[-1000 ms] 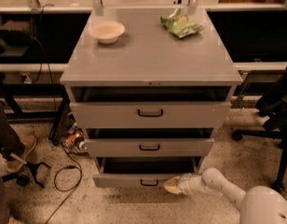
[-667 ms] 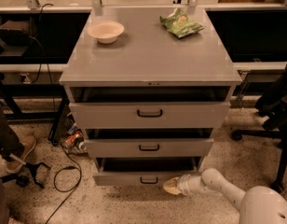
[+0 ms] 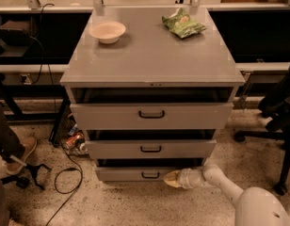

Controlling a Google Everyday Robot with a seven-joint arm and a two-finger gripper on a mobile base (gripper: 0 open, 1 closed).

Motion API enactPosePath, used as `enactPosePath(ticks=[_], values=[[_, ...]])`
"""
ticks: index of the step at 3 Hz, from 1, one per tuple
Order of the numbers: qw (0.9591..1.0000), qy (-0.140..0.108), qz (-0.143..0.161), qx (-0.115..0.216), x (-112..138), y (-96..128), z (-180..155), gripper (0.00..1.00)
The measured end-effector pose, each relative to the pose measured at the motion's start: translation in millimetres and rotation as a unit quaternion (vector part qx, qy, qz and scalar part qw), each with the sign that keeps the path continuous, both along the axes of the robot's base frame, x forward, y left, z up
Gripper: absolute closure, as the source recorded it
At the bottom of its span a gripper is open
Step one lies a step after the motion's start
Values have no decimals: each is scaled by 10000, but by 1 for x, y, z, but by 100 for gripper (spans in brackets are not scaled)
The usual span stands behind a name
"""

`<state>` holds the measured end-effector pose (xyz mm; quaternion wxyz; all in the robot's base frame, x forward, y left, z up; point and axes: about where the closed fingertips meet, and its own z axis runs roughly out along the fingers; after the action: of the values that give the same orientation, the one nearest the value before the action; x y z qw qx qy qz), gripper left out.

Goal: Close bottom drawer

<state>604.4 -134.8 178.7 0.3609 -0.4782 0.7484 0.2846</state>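
The bottom drawer (image 3: 131,173) is the narrowest, lowest grey front of the cabinet, with a small black loop handle (image 3: 150,175). It stands only slightly out, with a thin dark gap above it. My gripper (image 3: 170,178) is low by the floor at the right part of this drawer front, its yellowish tip touching the panel just right of the handle. The white arm runs back to the lower right.
The middle drawer (image 3: 150,149) and top drawer (image 3: 151,115) stand partly open above. On the cabinet top lie a white bowl (image 3: 107,31) and a green chip bag (image 3: 183,24). Cables and cans lie on the floor at left; a chair base (image 3: 277,173) stands at right.
The bottom drawer has slid inward toward the cabinet, with my gripper following it in against the front panel.
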Motion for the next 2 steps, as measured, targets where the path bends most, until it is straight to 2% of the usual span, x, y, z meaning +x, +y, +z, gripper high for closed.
enactPosePath(ticks=[2], values=[[9976,-698,20,-2,45,-7,15,100]])
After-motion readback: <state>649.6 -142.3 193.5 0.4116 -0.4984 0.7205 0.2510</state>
